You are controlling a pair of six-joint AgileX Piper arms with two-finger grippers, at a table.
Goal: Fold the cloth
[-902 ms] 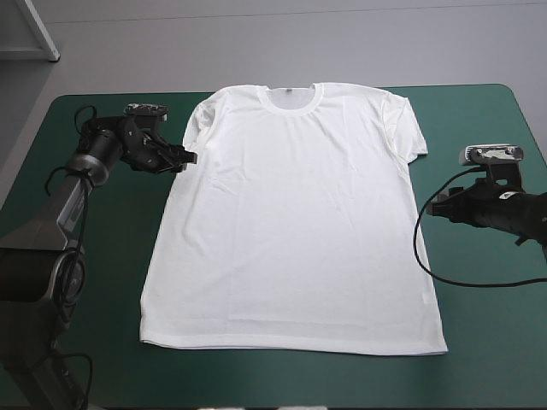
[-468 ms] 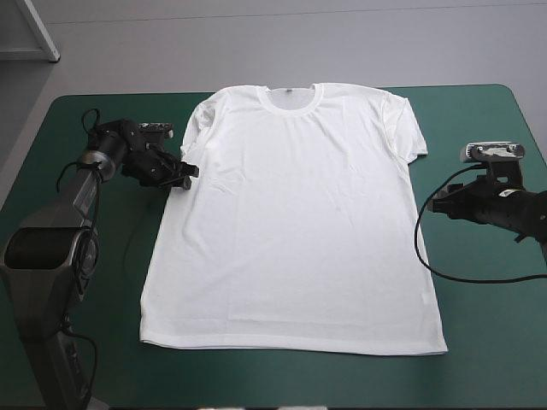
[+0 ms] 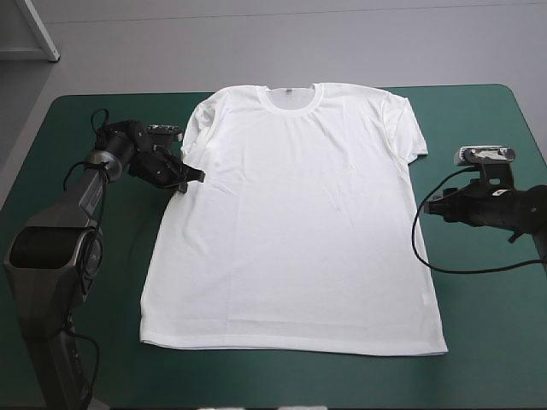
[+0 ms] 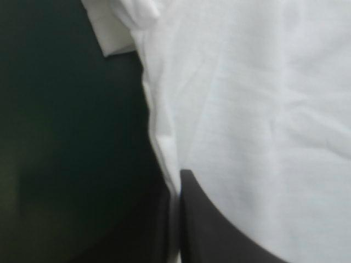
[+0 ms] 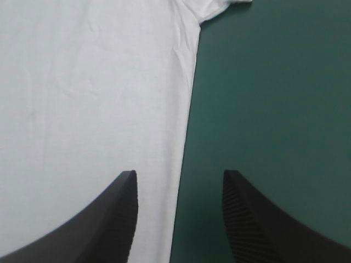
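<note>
On my screen the teal-green bench [image 3: 479, 342] carries one thing only: the white T-shirt [image 3: 295, 222]. It lies spread flat, front up, collar toward the far edge, hem toward the near edge, both sleeves open.

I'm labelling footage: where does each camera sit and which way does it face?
High view: above and behind the robot, looking down at the T-shirt on the table; both arms show.
Left wrist view: above the left tool, shut on the T-shirt's side edge.
Right wrist view: above the right tool, open astride the opposite edge.
All share the T-shirt.
</note>
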